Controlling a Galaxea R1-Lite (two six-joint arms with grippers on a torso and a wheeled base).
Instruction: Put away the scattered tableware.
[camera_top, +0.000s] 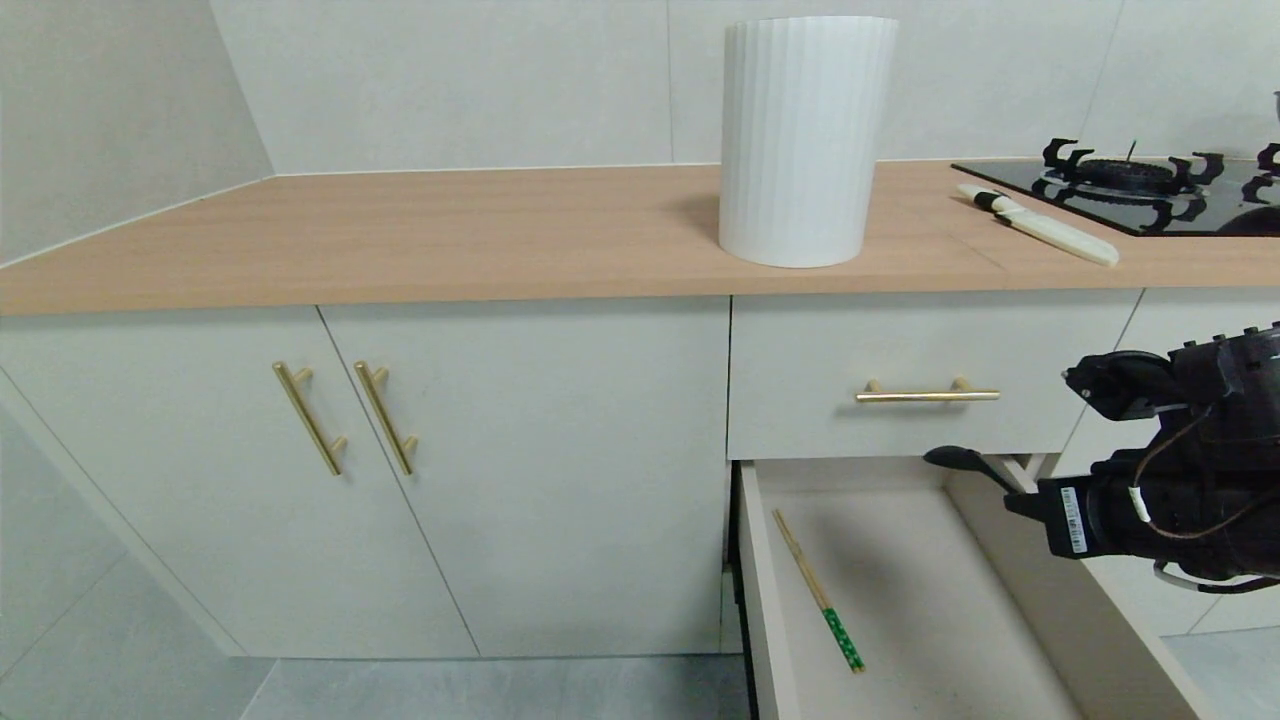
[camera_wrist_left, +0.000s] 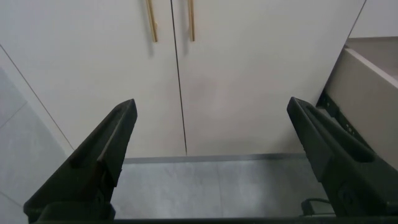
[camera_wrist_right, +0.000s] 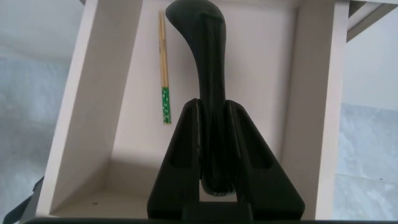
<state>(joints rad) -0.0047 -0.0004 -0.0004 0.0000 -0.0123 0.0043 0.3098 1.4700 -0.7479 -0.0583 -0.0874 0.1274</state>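
My right gripper (camera_wrist_right: 214, 112) is shut on a black spoon (camera_wrist_right: 205, 68), held over the open lower drawer (camera_top: 765, 560). From the head view the black spoon (camera_top: 962, 462) sticks out to the left of the right gripper (camera_top: 1015, 490), above the drawer's right side. A pair of wooden chopsticks with green ends (camera_top: 818, 592) lies on the drawer floor near its left wall; the chopsticks (camera_wrist_right: 164, 68) lie beside the spoon in the right wrist view. My left gripper (camera_wrist_left: 211, 155) hangs open and empty, low in front of the cabinet doors (camera_wrist_left: 180, 74). A white-handled knife (camera_top: 1040, 224) lies on the counter.
A tall white ribbed container (camera_top: 802, 140) stands on the wooden counter (camera_top: 400, 235). A black gas hob (camera_top: 1140, 190) is at the far right. Above the open drawer is a closed drawer with a gold handle (camera_top: 927, 396). Two cabinet doors with gold handles (camera_top: 345, 418) are at the left.
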